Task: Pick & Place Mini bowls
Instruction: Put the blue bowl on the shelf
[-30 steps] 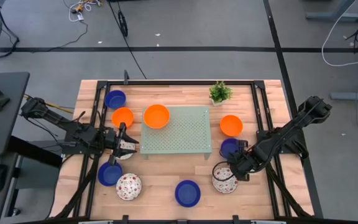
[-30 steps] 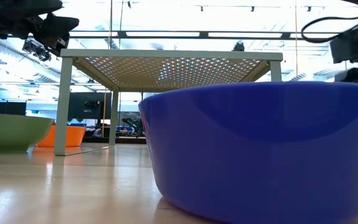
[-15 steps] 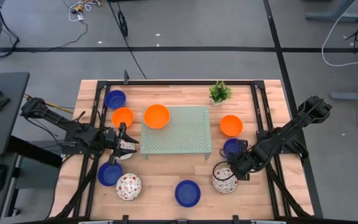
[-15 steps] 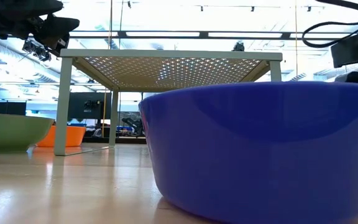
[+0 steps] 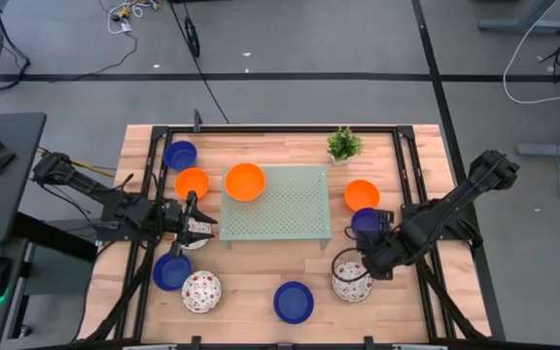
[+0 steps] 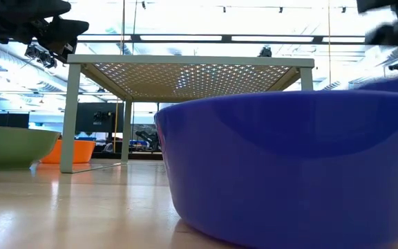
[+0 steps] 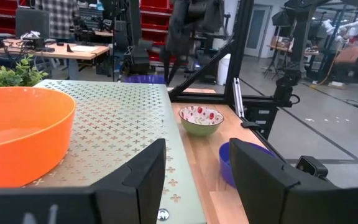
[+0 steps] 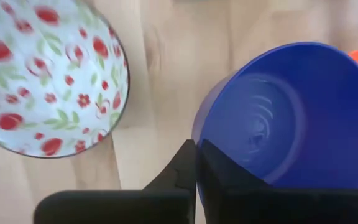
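Mini bowls in orange, dark blue and red-speckled white are spread over the wooden table. One orange bowl (image 5: 244,181) stands on the pale green tray (image 5: 290,209). My right gripper (image 5: 373,245) points down near the table's right side, shut on a dark blue bowl (image 5: 365,222), beside a speckled bowl (image 5: 351,280) and an orange bowl (image 5: 362,194). My left gripper (image 5: 197,226) waits open and level at the tray's left edge, its fingers (image 7: 148,180) apart with nothing between them. My right gripper pinches the blue bowl's rim (image 8: 199,134) between its two fingers, one outside the wall and one inside the hollow. The fingers come from above, pointing down. The bowl (image 8: 284,118) hangs tilted from that one spot on its rim, lifted off the wood.
A small potted plant (image 5: 344,144) stands at the far edge behind the tray. Other bowls sit near the front edge: blue (image 5: 293,301), speckled (image 5: 201,291), blue (image 5: 171,271). At the far left are an orange bowl (image 5: 192,182) and a blue one (image 5: 180,154). A black frame rims the table.
My right gripper has risen, climbing toward the top of the low view. The dark blue bowl has gone up with it, off the table and a little toward the orange bowl at the far right.
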